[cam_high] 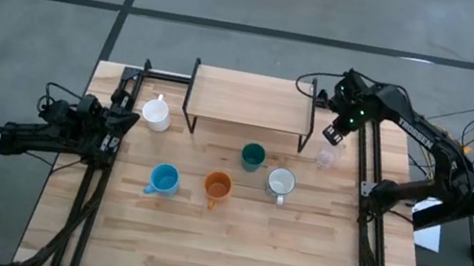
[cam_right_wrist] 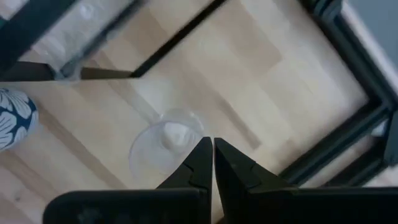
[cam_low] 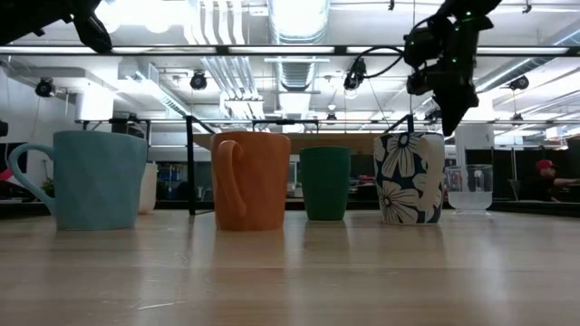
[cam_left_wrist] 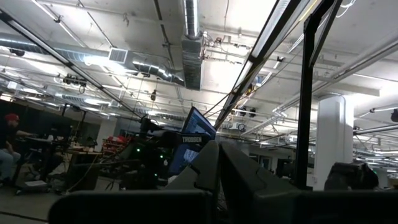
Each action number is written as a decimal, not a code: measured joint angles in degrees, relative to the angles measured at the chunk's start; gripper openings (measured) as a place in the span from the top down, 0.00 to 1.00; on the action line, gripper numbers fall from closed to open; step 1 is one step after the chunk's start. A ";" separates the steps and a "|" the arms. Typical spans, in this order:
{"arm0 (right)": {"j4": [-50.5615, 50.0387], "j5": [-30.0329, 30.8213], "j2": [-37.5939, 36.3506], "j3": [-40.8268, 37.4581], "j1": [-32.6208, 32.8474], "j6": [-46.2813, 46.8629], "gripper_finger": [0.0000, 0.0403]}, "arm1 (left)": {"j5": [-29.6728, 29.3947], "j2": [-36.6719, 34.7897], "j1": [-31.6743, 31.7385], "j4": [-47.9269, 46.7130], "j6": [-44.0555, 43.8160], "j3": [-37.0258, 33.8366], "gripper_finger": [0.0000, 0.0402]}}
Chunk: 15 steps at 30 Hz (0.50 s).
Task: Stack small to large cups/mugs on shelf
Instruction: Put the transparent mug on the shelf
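Six cups stand on the counter (cam_high: 226, 249); none is yet on the shelf (cam_high: 247, 101). The right hand (cam_high: 334, 136) hovers above the clear glass (cam_high: 328, 156), near the shelf's right legs, with its fingers (cam_right_wrist: 200, 163) closed together and holding nothing. The left hand (cam_high: 121, 122) waits at the left edge near a white mug (cam_high: 155, 114); its fingers are closed. Recommended procedure: open the fingers before descending, centre them across the glass wall, and grip lightly, since glass likely slips easily.

Bright ceiling lights glare; right wrist view blurred.
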 joint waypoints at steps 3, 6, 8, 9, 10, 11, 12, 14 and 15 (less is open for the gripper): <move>-3.10 1.31 2.65 1.63 0.00 1.81 0.98 | -0.06 0.00 -0.01 0.00 -0.07 0.00 1.00; -4.69 1.42 4.74 1.84 0.02 1.85 0.98 | -0.09 0.00 -0.01 0.00 -0.11 0.00 1.00; -4.55 1.48 5.90 1.51 0.07 1.64 0.98 | -0.11 0.00 -0.02 0.02 -0.11 0.00 1.00; -4.62 1.80 6.43 1.39 0.20 1.44 0.98 | -0.11 0.00 -0.02 0.00 -0.11 0.00 1.00; -4.62 2.63 6.88 1.33 0.47 1.42 0.98 | -0.11 0.00 -0.02 0.00 -0.11 0.00 1.00; -4.56 3.45 7.20 1.30 0.78 1.22 0.98 | -0.12 0.00 -0.02 0.00 -0.11 0.00 1.00; -4.56 4.04 7.48 1.30 1.15 0.89 0.97 | -0.13 0.00 -0.01 0.00 -0.11 0.00 1.00; -4.60 4.37 7.80 1.37 1.91 0.31 0.95 | -0.14 0.00 -0.02 0.01 -0.11 -0.01 1.00; -4.42 4.40 7.88 1.46 2.21 0.15 0.94 | -0.18 0.00 -0.02 0.00 -0.09 0.00 1.00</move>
